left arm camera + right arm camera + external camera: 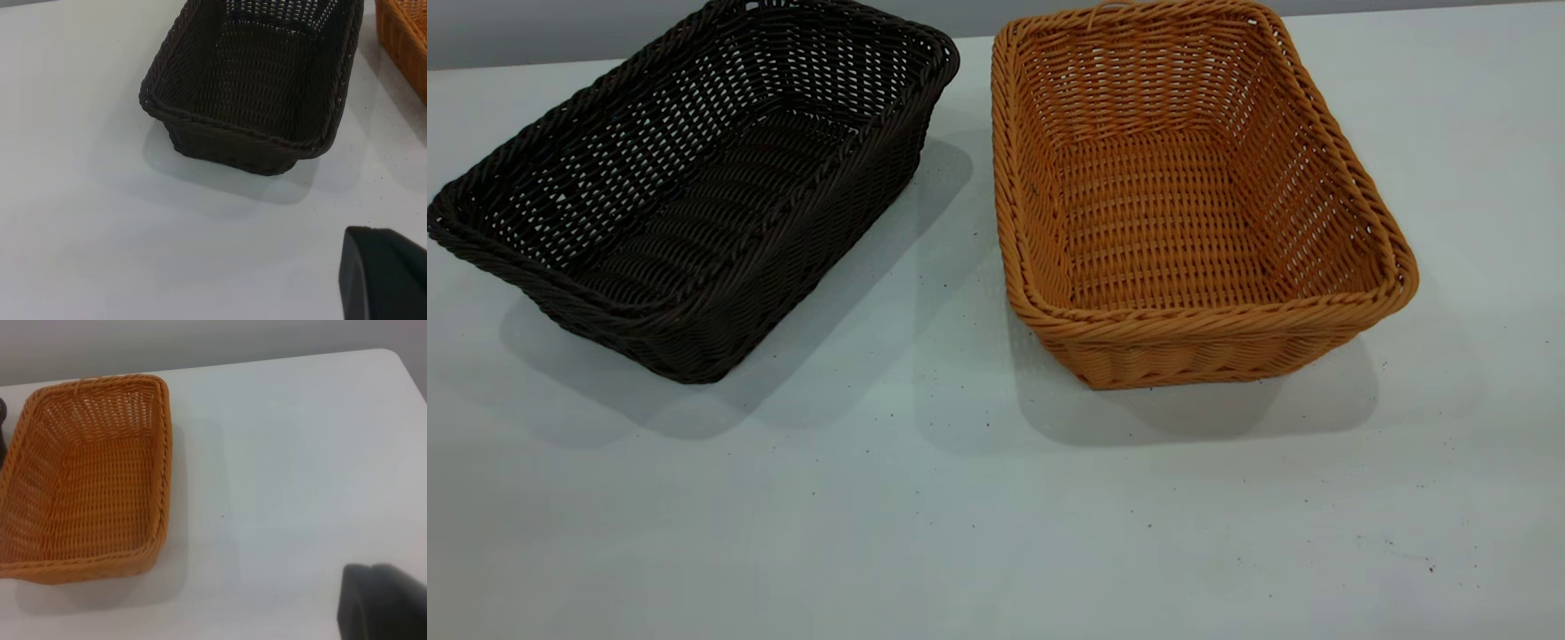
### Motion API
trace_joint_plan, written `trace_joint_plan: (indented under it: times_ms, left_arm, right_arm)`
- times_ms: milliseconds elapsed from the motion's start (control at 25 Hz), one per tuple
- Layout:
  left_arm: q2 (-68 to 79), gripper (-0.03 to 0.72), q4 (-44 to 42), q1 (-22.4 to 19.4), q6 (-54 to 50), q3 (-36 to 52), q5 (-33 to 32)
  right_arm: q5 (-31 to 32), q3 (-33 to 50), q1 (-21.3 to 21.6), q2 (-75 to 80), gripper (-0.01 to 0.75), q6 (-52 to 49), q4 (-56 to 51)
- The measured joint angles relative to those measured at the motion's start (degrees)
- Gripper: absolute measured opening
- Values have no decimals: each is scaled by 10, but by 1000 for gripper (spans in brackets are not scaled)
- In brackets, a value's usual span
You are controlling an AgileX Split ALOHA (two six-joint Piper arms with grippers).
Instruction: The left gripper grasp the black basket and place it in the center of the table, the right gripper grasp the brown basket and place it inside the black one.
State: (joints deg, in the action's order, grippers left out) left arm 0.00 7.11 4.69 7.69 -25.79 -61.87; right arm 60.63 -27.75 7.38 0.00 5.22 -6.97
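The black basket (694,187) sits far-left, long axis angled near-left to far-right, closest to the left gripper (383,273), whose jaw state I can't tell.

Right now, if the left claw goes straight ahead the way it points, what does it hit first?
Probably the black basket, at its near short end. Only bare table shows between, and just a corner of the left claw is visible, so the exact line and depth are uncertain.

Grey wall (516,31) behind, nothing else
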Motion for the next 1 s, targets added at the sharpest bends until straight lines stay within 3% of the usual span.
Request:
trace_joint_plan:
  times_ms: [800, 1000]
  left_arm:
    - [0, -1, 0, 0, 0, -1, 0]
    - [32, -1, 14, 0, -4, -28, 10]
  right_arm:
    - [-5, -1, 0, 0, 2, 0, -31]
    - [-26, -27, 0, 5, 15, 0, -80]
